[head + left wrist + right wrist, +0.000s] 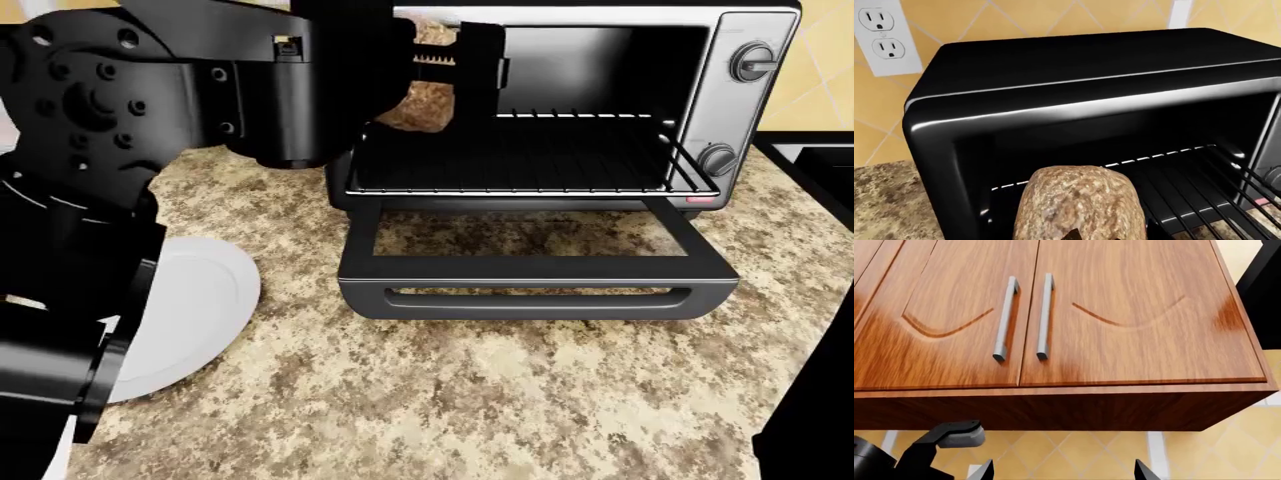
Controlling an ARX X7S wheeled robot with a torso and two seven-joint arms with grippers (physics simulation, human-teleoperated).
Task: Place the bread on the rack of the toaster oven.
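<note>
The left gripper, black with ribbed pads, pinches the small egg-shaped brown loaf of bread by its flanks and holds it at the left front corner of the boxy silver-and-black toaster oven, above the left end of the flat black wire rack and apparently not yet resting on it; the rack is drawn partly out over the dropped glass door, which lies flat on the speckled granite countertop. Handling, as judged: the loaf looks light and fairly firm, its rough mottled crust giving good friction, though a hard squeeze could dent it; a hold across the short axis near mid-length, as here, seems soundest. Containers: the oven cavity holds only the rack, whose bars carry nothing; the round white plate, near left on the counter, shows nothing on its visible part, much of it being hidden by the arm. The right gripper points up at brown wooden wall cabinets with paired silver bar handles; its two finger tips stand well apart with nothing between them. A white wall outlet sits on the tan tiles left of the oven.
</note>
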